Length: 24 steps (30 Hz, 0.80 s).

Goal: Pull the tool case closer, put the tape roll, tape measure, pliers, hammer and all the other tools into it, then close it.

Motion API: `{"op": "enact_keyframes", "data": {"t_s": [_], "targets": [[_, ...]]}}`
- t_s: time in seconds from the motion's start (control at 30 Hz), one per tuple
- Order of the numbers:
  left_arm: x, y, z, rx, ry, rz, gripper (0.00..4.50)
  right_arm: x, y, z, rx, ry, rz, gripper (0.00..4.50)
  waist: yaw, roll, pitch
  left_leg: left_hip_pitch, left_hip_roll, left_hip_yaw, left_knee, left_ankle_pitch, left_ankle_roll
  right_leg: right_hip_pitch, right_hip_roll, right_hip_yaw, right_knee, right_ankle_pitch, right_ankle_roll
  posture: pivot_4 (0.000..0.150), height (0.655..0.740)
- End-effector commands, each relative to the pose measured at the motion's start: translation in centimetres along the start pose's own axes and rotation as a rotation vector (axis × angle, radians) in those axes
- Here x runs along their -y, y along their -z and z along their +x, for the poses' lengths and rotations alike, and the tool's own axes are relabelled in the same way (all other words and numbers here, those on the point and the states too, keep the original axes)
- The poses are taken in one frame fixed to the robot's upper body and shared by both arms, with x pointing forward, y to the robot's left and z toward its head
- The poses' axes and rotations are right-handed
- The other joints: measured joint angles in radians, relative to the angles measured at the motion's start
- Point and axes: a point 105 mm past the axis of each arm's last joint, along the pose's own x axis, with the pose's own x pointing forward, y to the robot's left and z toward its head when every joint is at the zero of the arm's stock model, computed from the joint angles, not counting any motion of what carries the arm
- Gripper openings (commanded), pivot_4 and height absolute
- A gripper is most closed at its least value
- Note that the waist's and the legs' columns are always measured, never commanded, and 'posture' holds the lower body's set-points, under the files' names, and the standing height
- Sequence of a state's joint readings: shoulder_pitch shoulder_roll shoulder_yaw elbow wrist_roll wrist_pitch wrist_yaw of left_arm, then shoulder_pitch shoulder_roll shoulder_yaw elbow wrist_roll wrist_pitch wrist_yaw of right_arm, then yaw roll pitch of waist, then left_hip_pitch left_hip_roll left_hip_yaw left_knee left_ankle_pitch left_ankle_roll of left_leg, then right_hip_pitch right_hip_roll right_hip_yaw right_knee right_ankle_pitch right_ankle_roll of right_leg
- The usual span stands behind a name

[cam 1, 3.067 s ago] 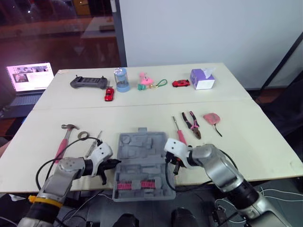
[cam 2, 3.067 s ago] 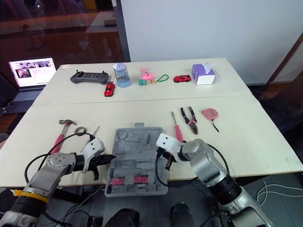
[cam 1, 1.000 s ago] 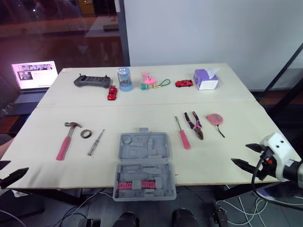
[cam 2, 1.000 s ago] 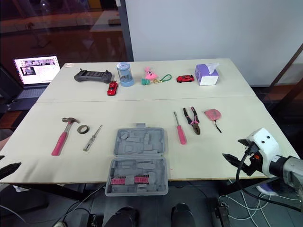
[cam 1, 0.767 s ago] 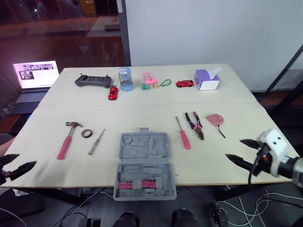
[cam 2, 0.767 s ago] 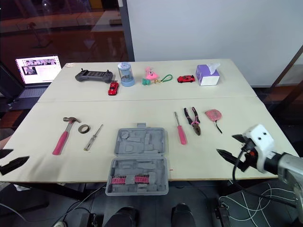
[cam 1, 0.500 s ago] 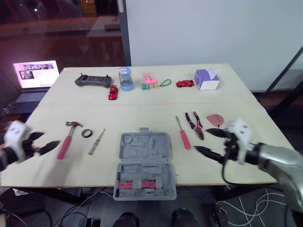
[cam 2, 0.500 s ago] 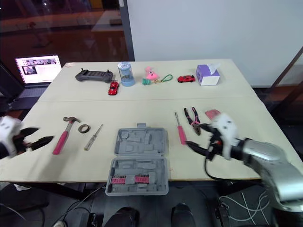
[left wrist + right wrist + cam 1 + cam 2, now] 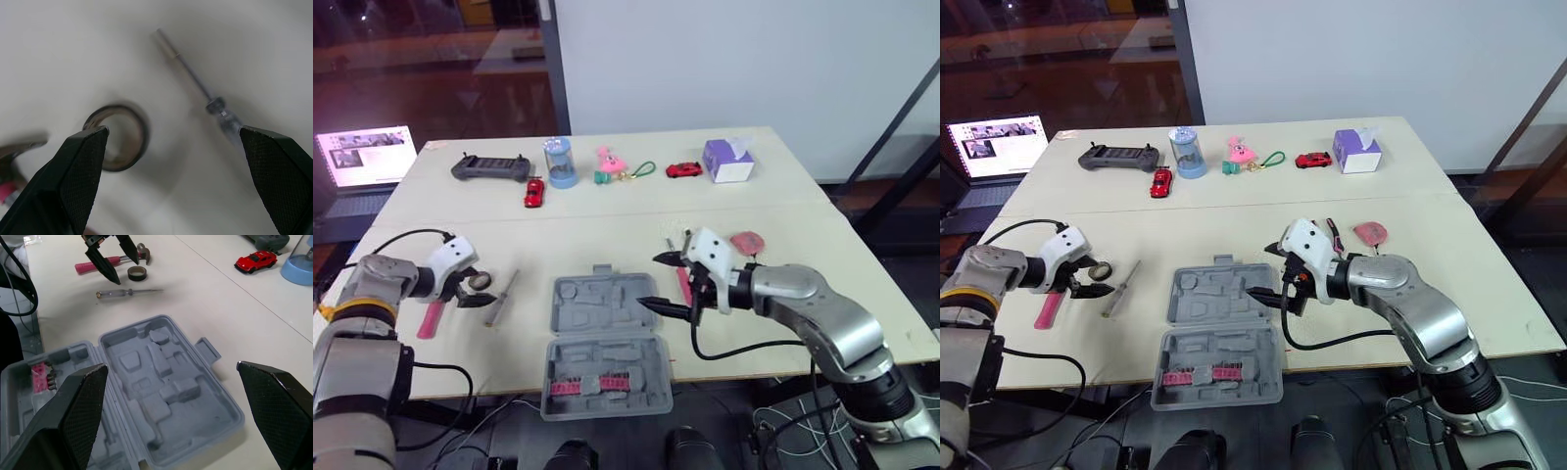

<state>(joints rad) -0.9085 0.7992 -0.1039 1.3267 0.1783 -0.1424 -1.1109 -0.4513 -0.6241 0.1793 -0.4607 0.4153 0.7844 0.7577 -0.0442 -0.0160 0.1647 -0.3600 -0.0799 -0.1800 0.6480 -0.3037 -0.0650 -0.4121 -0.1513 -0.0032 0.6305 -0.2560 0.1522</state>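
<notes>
The grey tool case (image 9: pixel 607 338) lies open at the near middle of the table (image 9: pixel 862 284). Its far half shows empty moulded recesses, and its near half, which holds a pink bit strip, juts over the near edge.

The right gripper (image 9: pixel 651 282) hovers over the right edge of the far half, its two fingers spread wide with nothing between them. Just behind it lie one red-handled screwdriver (image 9: pixel 682 282) and one pair of pliers (image 9: pixel 1331 228), both partly hidden. One pink tape measure (image 9: pixel 745 241) sits further right.

Left of the case lie one clear-handled screwdriver (image 9: pixel 499 297), one tape roll (image 9: pixel 481 280) and one pink-handled hammer (image 9: pixel 433 313). The left gripper (image 9: pixel 475 291) hangs over the roll, fingers wide apart and holding nothing; the roll sits beside one fingertip.

Along the far side stand a grey handheld controller (image 9: pixel 491 168), two red toy cars (image 9: pixel 533 192) (image 9: pixel 684 169), a blue cylinder (image 9: pixel 557 162), a pink toy (image 9: pixel 610 164), a green loop (image 9: pixel 644 172) and a purple tissue box (image 9: pixel 728 161). A laptop (image 9: pixel 367 157) is at far left, off the table.
</notes>
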Motion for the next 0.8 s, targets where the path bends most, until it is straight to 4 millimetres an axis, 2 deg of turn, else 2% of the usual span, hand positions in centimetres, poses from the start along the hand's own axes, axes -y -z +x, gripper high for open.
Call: {"op": "enact_keyframes", "data": {"t_s": [0.03, 0.37, 0.7, 0.8], "targets": [[-0.6, -0.2, 0.0, -0.011, -0.050, -0.015, 4.47, -0.2, -1.3, -0.6, 0.041, 0.026, -0.032, 4.45, 0.003, 0.000, 0.000, 0.000, 0.000, 0.000, 0.000, 0.000, 0.000, 0.000, 0.000, 0.000, 0.000, 0.000, 0.000, 0.150, 0.7400], [0.5, 1.6, 2.3, -0.045, -0.091, -0.106, 4.47, 0.0, -1.2, -2.7, 0.017, 0.099, -0.010, 4.45, 0.002, 0.000, 0.000, 0.001, 0.000, 0.000, 0.000, 0.000, 0.000, 0.001, 0.000, 0.000, 0.000, 0.000, 0.000, 0.150, 0.7400], [0.4, 2.1, 2.9, -0.028, -0.156, -0.209, 4.47, 0.2, -1.3, -3.7, 0.006, 0.137, 0.001, 4.45, 0.009, 0.000, 0.000, 0.003, 0.000, 0.000, 0.001, 0.000, 0.001, 0.003, 0.000, 0.000, 0.001, 0.000, 0.000, 0.150, 0.7400], [0.5, 2.0, 3.0, -0.014, -0.153, -0.236, 3.58, 0.2, -1.3, -3.8, 0.005, 0.142, 0.004, 4.50, 0.009, 0.001, 0.000, 0.003, 0.000, 0.000, 0.001, 0.000, 0.000, 0.003, 0.000, 0.000, 0.002, 0.000, 0.000, 0.150, 0.7400]]}}
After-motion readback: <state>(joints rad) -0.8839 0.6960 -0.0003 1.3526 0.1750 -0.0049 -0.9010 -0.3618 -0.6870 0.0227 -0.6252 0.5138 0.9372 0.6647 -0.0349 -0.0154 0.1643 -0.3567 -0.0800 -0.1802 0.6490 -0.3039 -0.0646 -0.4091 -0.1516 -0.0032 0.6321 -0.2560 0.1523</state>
